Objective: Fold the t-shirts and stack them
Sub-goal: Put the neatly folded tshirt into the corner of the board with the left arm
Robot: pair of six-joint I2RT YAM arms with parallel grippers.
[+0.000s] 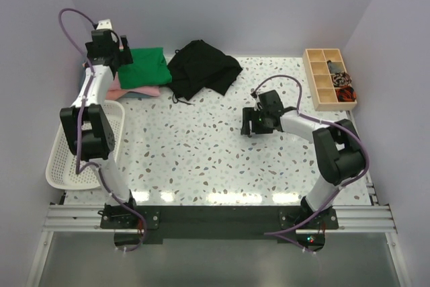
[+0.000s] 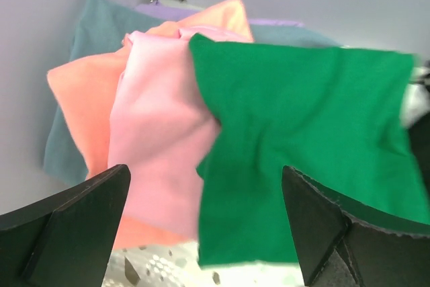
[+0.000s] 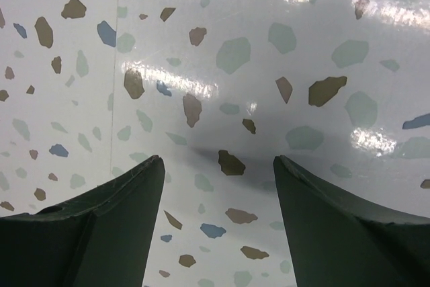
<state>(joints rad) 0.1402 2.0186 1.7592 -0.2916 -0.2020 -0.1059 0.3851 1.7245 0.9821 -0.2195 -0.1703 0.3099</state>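
The t-shirts lay stacked at the far left of the table [image 1: 201, 159]; the green shirt [image 2: 302, 132] sat folded on top, over the pink one [image 2: 158, 146], the salmon-orange one [image 2: 80, 99] and the grey-teal one [image 2: 101, 25]; the left gripper [image 2: 205, 168] hung just above them, its jaws spread wide and gripping nothing; a black garment [image 1: 201, 68] lay crumpled just right of the stack; the right gripper [image 3: 218, 159] hovered over bare table right of centre, jaws parted and empty; a white mesh basket [image 1: 67, 159] stood at the near left.

Grey-teal t-shirt [image 2: 101, 25] largely hidden underneath.
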